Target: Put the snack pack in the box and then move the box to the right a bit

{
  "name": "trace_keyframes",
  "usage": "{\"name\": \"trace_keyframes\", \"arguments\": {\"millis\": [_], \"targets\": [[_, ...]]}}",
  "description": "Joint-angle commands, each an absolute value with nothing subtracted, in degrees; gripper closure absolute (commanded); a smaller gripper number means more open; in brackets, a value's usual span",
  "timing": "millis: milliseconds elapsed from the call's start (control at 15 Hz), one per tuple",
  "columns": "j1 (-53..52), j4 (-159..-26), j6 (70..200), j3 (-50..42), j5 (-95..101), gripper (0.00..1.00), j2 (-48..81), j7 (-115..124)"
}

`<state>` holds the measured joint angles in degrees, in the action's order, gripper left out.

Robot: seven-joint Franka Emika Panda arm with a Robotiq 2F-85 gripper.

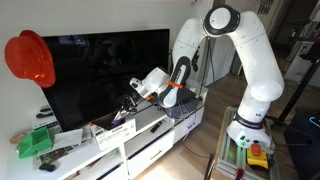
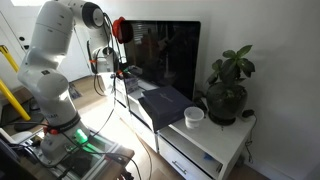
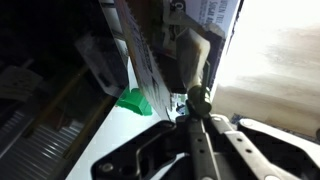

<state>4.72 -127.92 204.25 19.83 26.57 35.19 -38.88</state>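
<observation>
- Box (image 1: 113, 133) on the bench (image 1: 150, 145): judged light, thin-walled, crushable; you should grip across its short sides.
- Claw (image 1: 130, 95): clenched or released, you cannot tell.

TV (image 1: 110, 72): you have one
potted plant (image 2: 228, 88): one
white cup (image 2: 194, 117): one
green object (image 1: 35, 143): one
red object (image 1: 30, 57): one
box (image 1: 113, 131): one
blue-grey case (image 2: 165, 103): one

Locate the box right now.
In an exterior view the box lies on the white console before the TV, just below the end effector; the green object is further along toward the image's left.
</observation>
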Motion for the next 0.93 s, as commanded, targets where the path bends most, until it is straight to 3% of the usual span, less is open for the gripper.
{"name": "trace_keyframes", "arguments": {"millis": [0,600,867], "targets": [[-0.8,-124.3,204.9,14.4,28.4,0.68,37.3,-35.6],[-3.5,-124.6,201.7,11.7,29.0,0.05,35.8,-30.9],[4.3,-128.9,194.6,20.2,29.7,0.00,32.8,-24.6]]}}
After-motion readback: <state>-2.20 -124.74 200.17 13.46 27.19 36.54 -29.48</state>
